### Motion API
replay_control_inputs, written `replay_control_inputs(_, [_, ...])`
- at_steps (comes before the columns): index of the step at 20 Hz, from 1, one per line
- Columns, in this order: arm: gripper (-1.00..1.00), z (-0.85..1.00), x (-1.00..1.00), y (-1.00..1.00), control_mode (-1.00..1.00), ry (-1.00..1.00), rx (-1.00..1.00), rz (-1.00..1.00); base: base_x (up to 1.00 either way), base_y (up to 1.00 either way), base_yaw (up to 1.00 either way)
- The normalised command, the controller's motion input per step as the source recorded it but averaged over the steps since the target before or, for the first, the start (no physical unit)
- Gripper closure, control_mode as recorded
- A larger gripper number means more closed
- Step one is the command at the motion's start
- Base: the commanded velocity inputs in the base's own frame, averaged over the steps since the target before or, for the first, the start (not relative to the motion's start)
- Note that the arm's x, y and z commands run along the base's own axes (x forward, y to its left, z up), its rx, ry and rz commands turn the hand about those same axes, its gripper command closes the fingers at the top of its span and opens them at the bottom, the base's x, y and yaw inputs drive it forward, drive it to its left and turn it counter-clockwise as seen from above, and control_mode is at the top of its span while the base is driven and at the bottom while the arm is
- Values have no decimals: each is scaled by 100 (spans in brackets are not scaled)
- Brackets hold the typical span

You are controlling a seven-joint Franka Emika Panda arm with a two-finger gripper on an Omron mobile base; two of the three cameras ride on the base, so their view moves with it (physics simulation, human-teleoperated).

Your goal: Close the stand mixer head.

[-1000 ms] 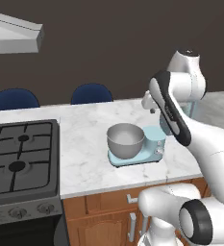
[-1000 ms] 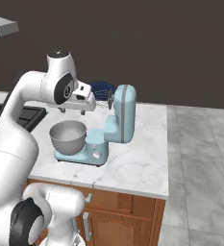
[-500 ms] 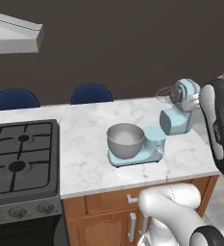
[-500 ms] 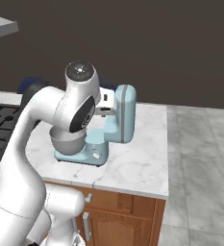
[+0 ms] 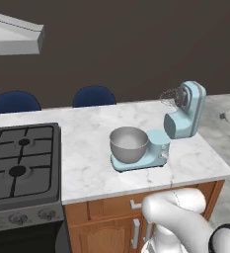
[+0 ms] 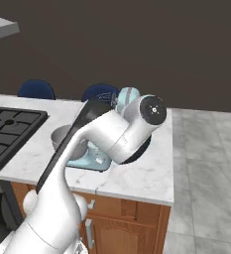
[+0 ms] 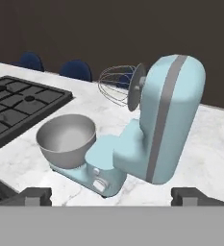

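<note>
On white marble counter (image 5: 92, 143), rounded pale-blue stand mixer head (image 7: 168, 115) tilted up, wire whisk (image 7: 116, 84) at 10 o'clock above grey metal bowl (image 7: 65, 139); closing not begun. Hand (image 7: 111, 194) spread, untouching.

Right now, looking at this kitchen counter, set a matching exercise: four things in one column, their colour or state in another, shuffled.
Things:
1. rounded pale-blue stand mixer head
2. grey metal mixing bowl
3. wire whisk
4. black gas stove

States:
A. sits on the mixer's base, hollow up
B. tilted up and back
C. left of the counter, burners unlit
D. raised in the air, above the bowl

Pairs: 1-B, 2-A, 3-D, 4-C
</note>
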Motion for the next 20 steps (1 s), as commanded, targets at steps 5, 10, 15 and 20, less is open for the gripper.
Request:
replay_control_inputs(5, [-100, 6, 16, -46, -100, -11, 0, 31, 0, 0, 0])
replay_control_inputs(10, [-100, 0, 43, -12, -100, -15, 0, 26, 0, 0, 0])
replay_control_inputs(15, [-100, -12, 79, 14, -100, -4, 0, 19, 0, 0, 0])
replay_control_inputs(20, [-100, -15, 73, 58, -100, 0, 0, 26, 0, 0, 0])
